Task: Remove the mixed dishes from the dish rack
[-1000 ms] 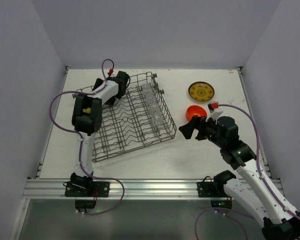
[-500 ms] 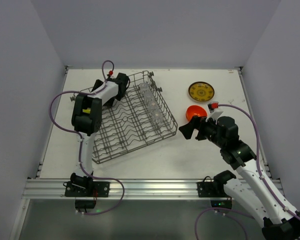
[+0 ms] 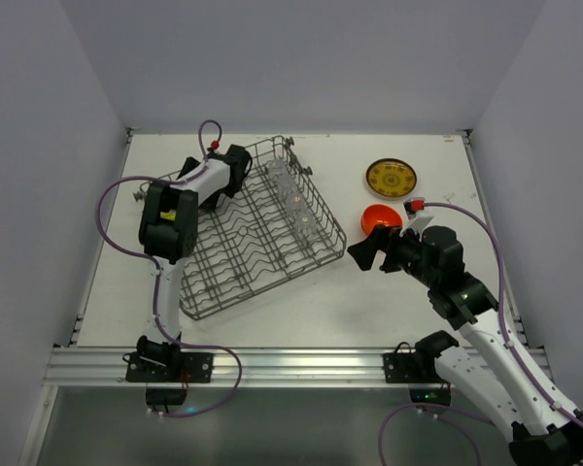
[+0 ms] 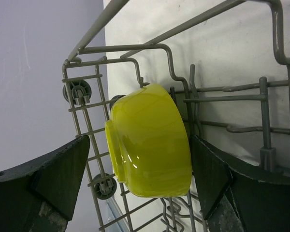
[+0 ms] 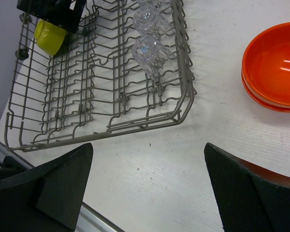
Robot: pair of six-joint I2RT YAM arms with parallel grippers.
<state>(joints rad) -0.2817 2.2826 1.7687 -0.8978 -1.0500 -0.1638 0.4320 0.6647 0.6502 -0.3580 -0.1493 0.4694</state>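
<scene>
Dish rack (image 3: 262,284), a large square grey metal wire basket with wavy dividers, sits skewed on the left half of the white desk (image 3: 301,311), one corner turned toward the desk's far edge. A lime-yellow bowl (image 4: 150,140) stands on its side among the wires at the rack's far-left corner, its foot ring toward the rack wall. The left tool (image 4: 139,145) is spread wide around this bowl, one dark finger on each side; the left one stands clear of the bowl and the right one is right at its side. Four small clear glass cups (image 3: 293,199) lie in a row along the rack's right side. Outside the rack, two orange bowls (image 3: 380,219) are stacked on the right half of the desk, and a round brown-gold patterned plate (image 3: 391,178) lies flat beyond them, closer to the far-right corner. The right tool (image 3: 361,254) hangs over bare desk between the rack and the orange bowls, its fingers spread fully apart and holding nothing
</scene>
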